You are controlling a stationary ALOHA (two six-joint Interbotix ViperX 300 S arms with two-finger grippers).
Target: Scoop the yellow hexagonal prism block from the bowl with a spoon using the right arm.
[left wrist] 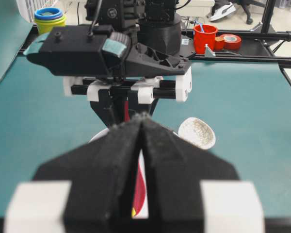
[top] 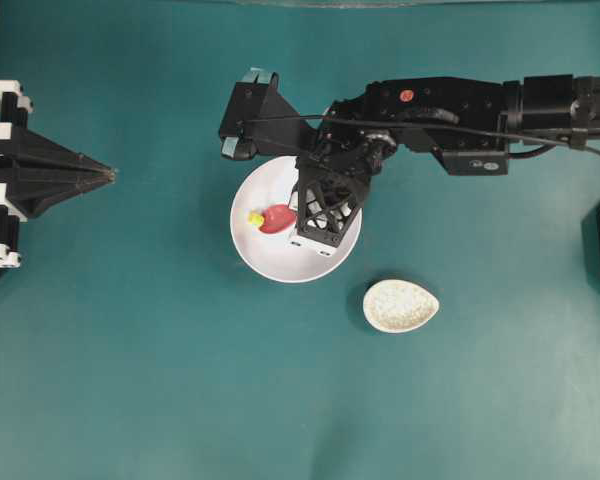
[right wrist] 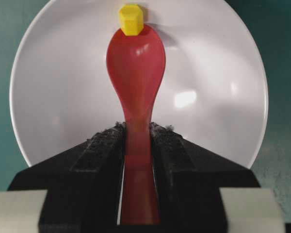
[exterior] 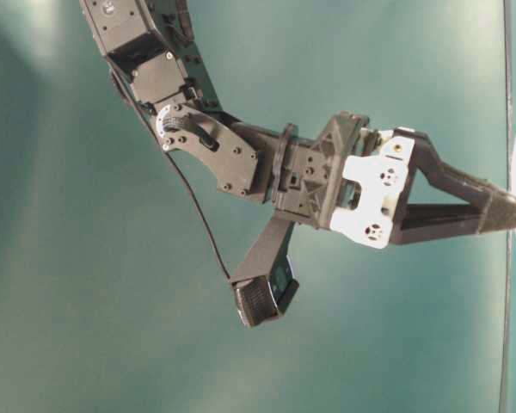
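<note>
- The right gripper (right wrist: 137,141) reaches over a white bowl (right wrist: 63,97) on a teal table (top: 130,350). Its two black jaws are clamped on the handle of a red spoon (right wrist: 136,63).
- The handle runs straight out between the jaws, and the oval scoop lies ahead of the jaw tips, inside the bowl, hollow side up.
- A small yellow block (right wrist: 131,18) sits at the far tip of the scoop, straight ahead of the jaws. It touches the spoon's front edge; whether it rests on the lip or on the bowl floor cannot be told.
- From overhead, the right arm (top: 430,110) stretches in from the right side and the gripper covers the right part of the bowl. The spoon pokes out to the left of the jaws with the block at its end.
- A small speckled cream dish (top: 400,305) lies on the table outside the bowl, below and to the right of the right jaws, apart from the bowl.
- The left gripper (left wrist: 142,121) rests at the left side of the table, well apart from the bowl. Its jaws are pressed together with nothing between them, pointing towards the bowl and right arm.
- Beyond the table, behind the right arm, stand a red cup (left wrist: 205,38) and a stack of coloured rings (left wrist: 49,18).
</note>
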